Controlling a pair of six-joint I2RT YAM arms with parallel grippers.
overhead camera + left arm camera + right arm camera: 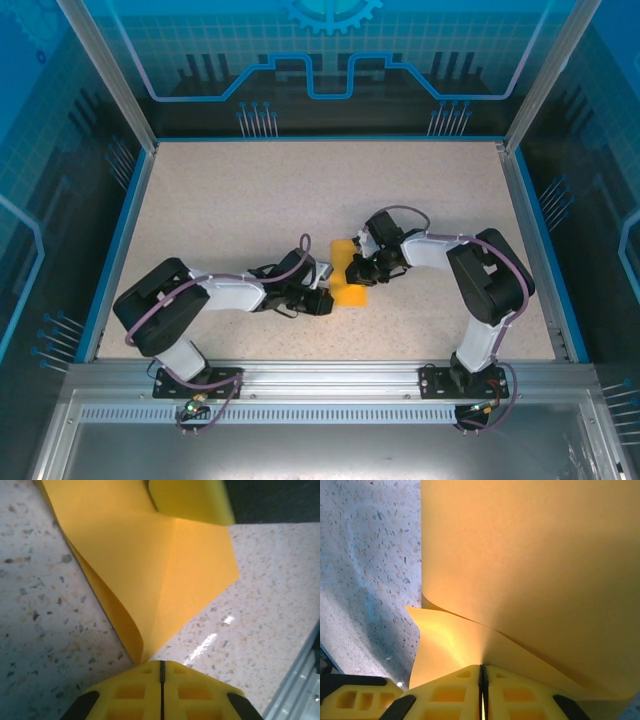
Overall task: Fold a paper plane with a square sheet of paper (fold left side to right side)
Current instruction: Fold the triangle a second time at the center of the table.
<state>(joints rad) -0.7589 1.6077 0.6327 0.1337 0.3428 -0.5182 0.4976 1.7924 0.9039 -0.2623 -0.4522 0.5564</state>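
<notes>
One thin orange-yellow sheet of paper (350,288) sits partly folded near the middle of the speckled beige desk (240,200). It lies roughly midway between the desk's left and right edges and closer to the near edge than the far one. Two tools reach it, one from each side.

The left tool (324,300), on the first of two black-and-white arms (232,292), meets the sheet's left side. Seen from the left wrist, its yellow fingers (130,692) are pressed together with only a thin seam between them. They are just beside a corner of the paper (170,575), which rises off the desk in a loose curl of two layers, a crease running up its face.

The right tool (358,268), on the second arm (455,255), reaches the sheet from the right, toward its far end. From the right wrist, its yellow fingers (515,692) are not quite closed at the paper (530,565). One layer sweeps up over the camera and another curves away beneath it.
</notes>
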